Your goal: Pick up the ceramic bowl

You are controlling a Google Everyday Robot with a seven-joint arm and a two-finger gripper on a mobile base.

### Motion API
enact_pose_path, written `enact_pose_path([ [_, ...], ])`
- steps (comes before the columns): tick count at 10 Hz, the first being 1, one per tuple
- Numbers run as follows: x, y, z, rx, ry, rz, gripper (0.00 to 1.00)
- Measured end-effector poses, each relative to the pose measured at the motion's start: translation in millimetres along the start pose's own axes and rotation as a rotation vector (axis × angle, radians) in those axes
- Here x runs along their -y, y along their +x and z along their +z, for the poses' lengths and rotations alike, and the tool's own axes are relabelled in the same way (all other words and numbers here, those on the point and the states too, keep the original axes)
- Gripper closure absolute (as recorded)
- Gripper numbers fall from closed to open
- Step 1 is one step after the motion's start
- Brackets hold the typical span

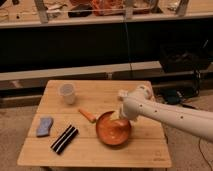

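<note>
I see the ceramic bowl (110, 135) on the wooden table (145, 150), toward 5 o'clock from the table's middle. My gripper (119, 118) hangs over the bowl's 1 o'clock rim with its fingers apart; I cannot tell whether they touch it. A carrot (87, 115) lies at the bowl's 10 o'clock. A translucent cup (67, 93) stands beyond the carrot, and a blue sponge (44, 126) lies at 9 o'clock.
</note>
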Motion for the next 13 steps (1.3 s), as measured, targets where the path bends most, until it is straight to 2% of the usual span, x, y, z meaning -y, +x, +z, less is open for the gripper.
enact_pose_path([
  [5, 0.3, 0.3, 7.3, 0.012, 0.005, -0.048, 0.20],
  [13, -2.0, -0.5, 17.2, 0.032, 0.015, -0.081, 0.20],
])
